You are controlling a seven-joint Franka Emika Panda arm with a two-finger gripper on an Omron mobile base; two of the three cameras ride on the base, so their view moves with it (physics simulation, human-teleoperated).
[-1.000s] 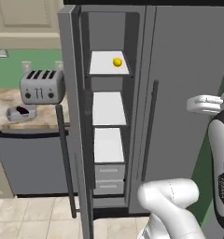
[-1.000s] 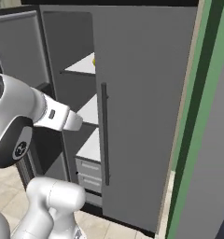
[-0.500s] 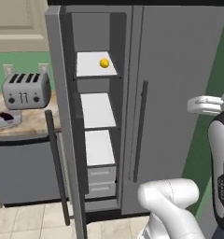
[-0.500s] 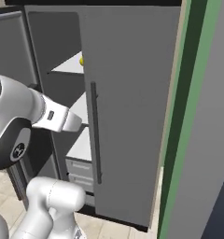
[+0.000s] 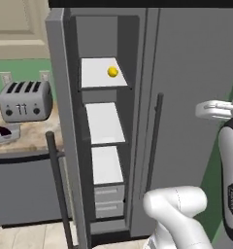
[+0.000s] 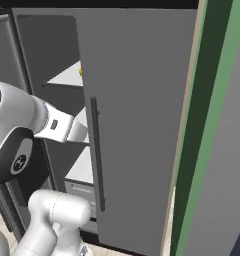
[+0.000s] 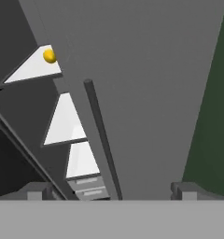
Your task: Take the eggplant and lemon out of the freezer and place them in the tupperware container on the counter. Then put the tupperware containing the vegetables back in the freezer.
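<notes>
End effector point(image 7: 112, 189): seen in hand view, finger tips set wide apart w/ nothing between them, holding nothing. It points at the wider grey door point(image 7: 146, 93), whose dark handle point(image 7: 102, 140) runs down just in front.

Left of that door, the freezer point(image 5: 106, 141) stands open; its own grey door point(image 5: 60, 112) is swung out to the left, w/ a long dark handle point(image 5: 60, 189) low on it. Inside, bottom to top: two low drawers point(image 5: 108, 202), shut, contents can't be seen; then a white shelf point(image 5: 106, 165) w/ nothing on it; a middle shelf point(image 5: 105, 122), also bare; top shelf point(image 5: 101, 73) carries the lemon point(image 5: 112, 72), sitting toward its right side, alone. Same lemon shows as a yellow ball point(image 7: 49, 56) in hand view and as a sliver behind the door edge in right base view point(image 6: 81, 71).

Further left, beyond the freezer door: worktop point(image 5: 26, 138), marbled beige. On it at the left edge sits the tupperware container point(image 5: 4, 133), shallow grey tray, w/ a dark lump in it — prob. the eggplant point(image 5: 2, 130), partly cut off by frame edge, can't confirm. Behind it, near the wall, a silver four-slot toaster point(image 5: 25, 99).
</notes>
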